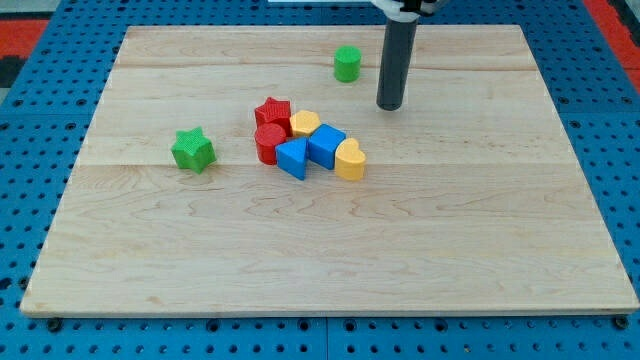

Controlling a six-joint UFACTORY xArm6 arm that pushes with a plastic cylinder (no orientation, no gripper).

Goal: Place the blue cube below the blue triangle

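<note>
No writing anywhere, fyi. Your blue cube sits corner-down toward the view's bottom, touching the blue triangle on its left. My tip holds nothing, up-right of the cluster.

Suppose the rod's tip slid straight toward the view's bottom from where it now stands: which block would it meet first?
Probably the yellow heart, or nothing: my tip stands to the upper right of the cluster, right of the blue cube. Depth is unclear.
</note>
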